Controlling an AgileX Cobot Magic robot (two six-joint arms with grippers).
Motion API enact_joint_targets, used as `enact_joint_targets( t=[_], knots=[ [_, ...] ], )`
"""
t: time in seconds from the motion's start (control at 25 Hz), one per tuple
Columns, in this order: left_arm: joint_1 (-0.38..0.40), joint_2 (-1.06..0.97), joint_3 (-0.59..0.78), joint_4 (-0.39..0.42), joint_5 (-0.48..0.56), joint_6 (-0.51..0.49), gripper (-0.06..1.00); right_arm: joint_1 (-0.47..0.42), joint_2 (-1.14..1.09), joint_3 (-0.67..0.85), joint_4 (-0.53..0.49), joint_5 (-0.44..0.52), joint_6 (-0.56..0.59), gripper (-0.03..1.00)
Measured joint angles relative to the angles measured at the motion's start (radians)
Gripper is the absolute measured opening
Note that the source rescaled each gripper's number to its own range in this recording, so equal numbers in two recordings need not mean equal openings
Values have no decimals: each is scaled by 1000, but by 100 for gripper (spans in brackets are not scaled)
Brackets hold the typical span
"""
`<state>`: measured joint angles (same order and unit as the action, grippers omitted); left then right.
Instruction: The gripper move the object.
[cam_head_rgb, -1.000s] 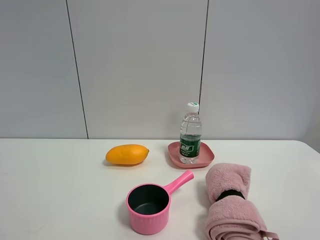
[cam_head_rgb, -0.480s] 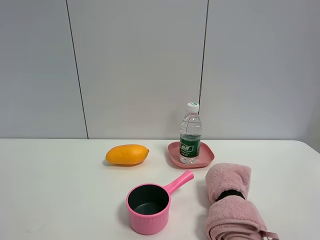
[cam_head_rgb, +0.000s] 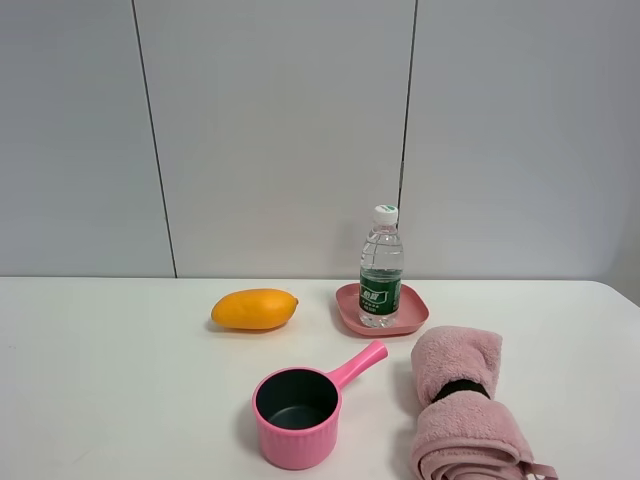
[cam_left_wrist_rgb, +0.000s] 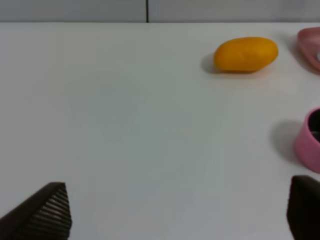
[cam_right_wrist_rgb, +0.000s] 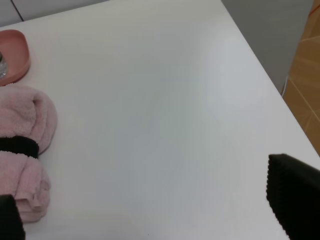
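Clear plastic, the one bottle (cam_head_rgb: 381, 266) stands upright on one pink plate (cam_head_rgb: 410, 318) in the high view, with one mango (cam_head_rgb: 254, 309) beside the plate and one pink saucepan (cam_head_rgb: 297, 404) and one rolled towel (cam_head_rgb: 462, 410) nearer the camera. Only the left wrist view shows the left gripper (cam_left_wrist_rgb: 177, 212), jaws spread wide over bare table (cam_left_wrist_rgb: 130, 130). Only the right wrist view shows the right gripper (cam_right_wrist_rgb: 150, 212), likewise wide, and the table's edge beyond the towel.

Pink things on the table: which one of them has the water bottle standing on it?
The pink plate, behind the others near the wall, carries the water bottle. The pink saucepan holds nothing visible, and the rolled pink towel lies bare.
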<state>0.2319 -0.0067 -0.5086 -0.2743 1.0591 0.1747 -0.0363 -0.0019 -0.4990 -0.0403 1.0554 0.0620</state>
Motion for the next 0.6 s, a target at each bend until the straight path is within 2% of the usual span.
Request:
enact_joint_targets(
  t=[0.16, 0.6],
  knots=[
    [-1, 0, 0, 43, -1, -49, 76, 0, 0, 0, 0, 0, 0, 100],
    [-1, 0, 0, 53, -1, -59, 76, 0, 0, 0, 0, 0, 0, 100]
  ],
)
